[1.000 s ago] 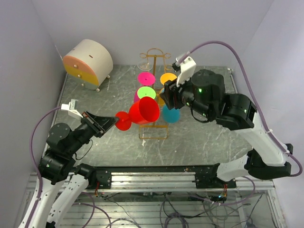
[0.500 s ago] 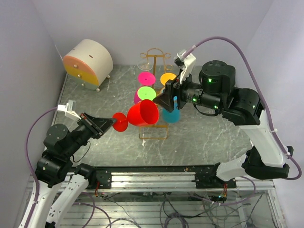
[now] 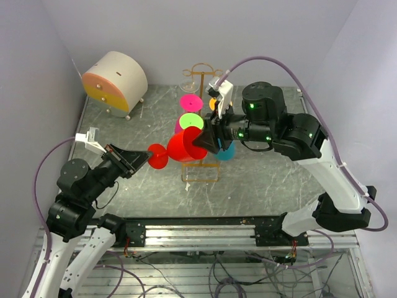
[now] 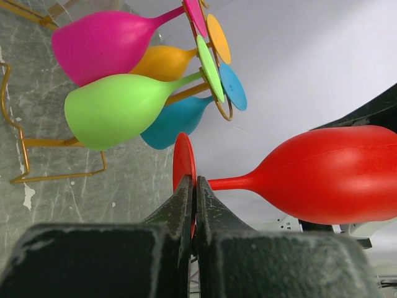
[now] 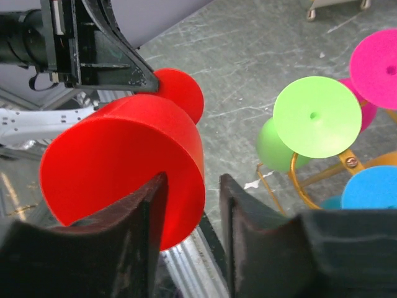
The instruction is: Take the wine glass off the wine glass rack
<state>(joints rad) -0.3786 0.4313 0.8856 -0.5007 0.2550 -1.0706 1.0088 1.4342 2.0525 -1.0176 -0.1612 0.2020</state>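
I read the left gripper (image 4: 193, 183) as clamped on the foot of the red wine glass (image 3: 185, 146). The glass lies sideways at frame centre, beside the wine glass rack (image 3: 201, 79). The right gripper (image 5: 192, 181) stands apart, straddling the bowl's rim.

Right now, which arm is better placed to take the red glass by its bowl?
Right. The right gripper, open, straddles the bowl wall of the red wine glass; the left gripper is shut on its foot, at the far end from the bowl.
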